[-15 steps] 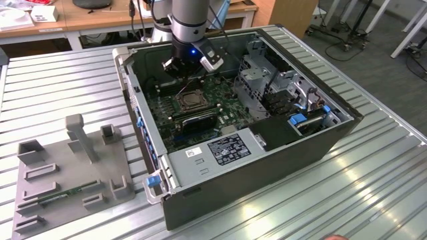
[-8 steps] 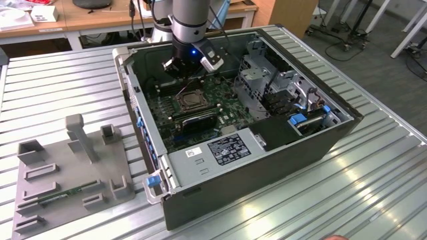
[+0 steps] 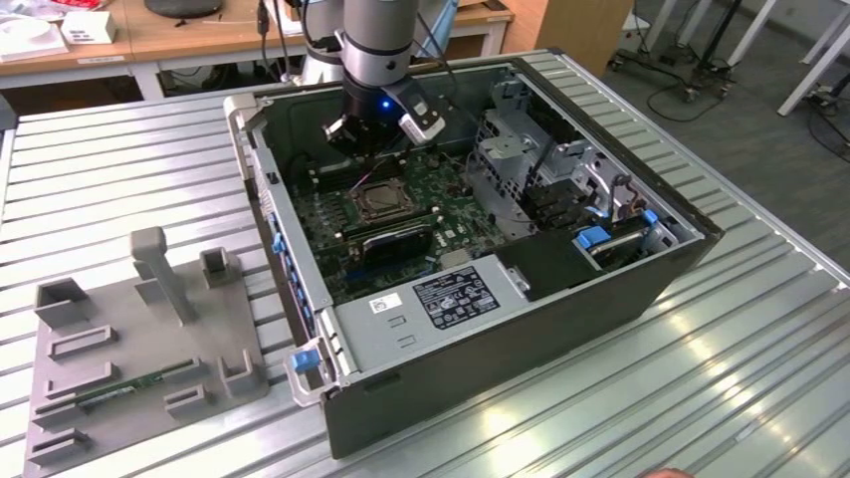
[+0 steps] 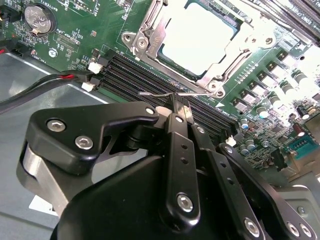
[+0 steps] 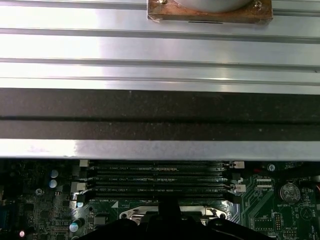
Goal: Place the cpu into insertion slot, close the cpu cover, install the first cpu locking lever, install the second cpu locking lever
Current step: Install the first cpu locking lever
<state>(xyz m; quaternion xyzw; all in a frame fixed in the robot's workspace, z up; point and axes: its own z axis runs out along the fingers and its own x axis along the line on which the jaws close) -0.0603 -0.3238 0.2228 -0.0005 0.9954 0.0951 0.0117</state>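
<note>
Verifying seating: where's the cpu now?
In the second wrist view, the cpu lies framed by the cpu cover, beside the memory slots, ahead of the gripper.

Bright, even light; strong glare.

The cpu [image 4: 197,37] is glaring pale silver-white, and the cpu cover [image 4: 147,25] around it is gleaming silver. The board [image 4: 75,50] is showing deep green, speckled with white print. The memory slots [image 4: 130,75] are running as black parallel lines. The pincer [image 4: 179,105] is showing matte black with silver screw heads. In the exterior view, the desk [image 3: 743,329] is shining silver in ribbed stripes, a fixture [image 3: 133,339] at eight o'clock is showing plain grey, and blue clips [image 3: 306,360] are dotting the dark case [image 3: 531,339].
</note>
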